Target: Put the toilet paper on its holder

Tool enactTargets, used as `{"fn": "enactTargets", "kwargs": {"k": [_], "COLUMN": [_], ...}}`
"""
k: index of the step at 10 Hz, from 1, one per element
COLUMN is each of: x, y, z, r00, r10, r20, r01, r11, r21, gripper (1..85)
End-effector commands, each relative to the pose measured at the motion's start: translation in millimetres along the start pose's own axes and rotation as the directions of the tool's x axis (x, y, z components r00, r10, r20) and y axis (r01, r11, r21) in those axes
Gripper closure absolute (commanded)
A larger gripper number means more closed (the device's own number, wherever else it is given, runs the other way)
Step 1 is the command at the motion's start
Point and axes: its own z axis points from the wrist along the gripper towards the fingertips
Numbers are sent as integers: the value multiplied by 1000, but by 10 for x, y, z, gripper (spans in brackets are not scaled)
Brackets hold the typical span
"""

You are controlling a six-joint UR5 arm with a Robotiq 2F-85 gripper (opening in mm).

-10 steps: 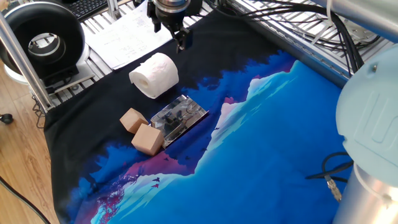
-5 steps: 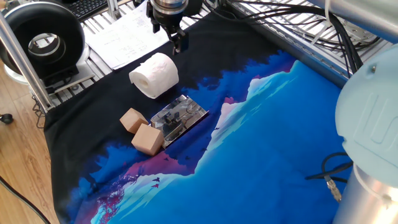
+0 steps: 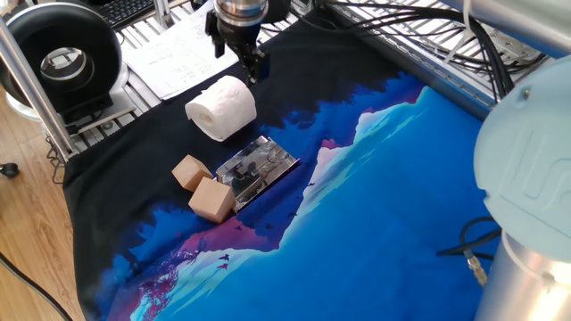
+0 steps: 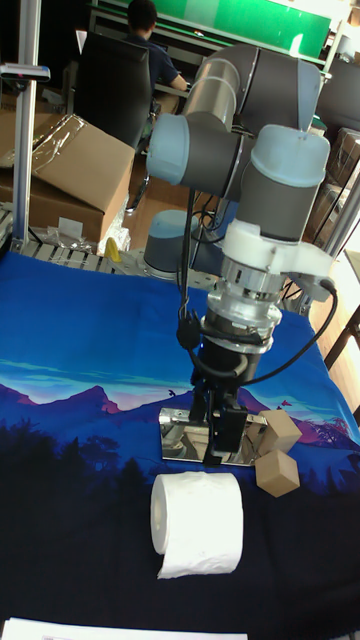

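**Spotter:** Your gripper (image 4: 222, 432) hangs above the dark end of the cloth, fingers (image 3: 253, 68) pointing down. They are wide open, and nothing is between them.

**Operator:** What's around them?

**Spotter:** You have the toilet paper (image 3: 221, 107) lying on its side lower than the fingertips, on the camera side in the tall fixed view, apart from them. Past the roll you see the holder (image 3: 256, 167), a shiny plate lying flat, and two wooden cubes (image 3: 203, 186) touching its edge. Nothing stands between the fingers and the roll.

**Operator:** And the surface?

**Spotter:** You're working over a blue and black printed cloth (image 3: 375, 205) with a mountain scene. A paper sheet (image 3: 183, 52) lies beyond its dark edge, near a black round device (image 3: 58, 53). Cables (image 3: 428, 27) run across metal slats behind. Cardboard boxes (image 4: 75, 175) and a seated person (image 4: 150, 45) are in the room.
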Motion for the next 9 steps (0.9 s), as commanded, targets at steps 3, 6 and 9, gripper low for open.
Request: {"fn": "enactTargets", "kwargs": {"k": [3,6,9], "x": [-3,19,-31], "y": [-16,-71,-118], "z": [278,462,597], "r00": [987,993,995], "r10": [-162,-120,-98], "r20": [10,-5,9], "r01": [162,120,98], "r11": [987,993,995], "r21": [0,9,18], "gripper": [7,7,7]}}
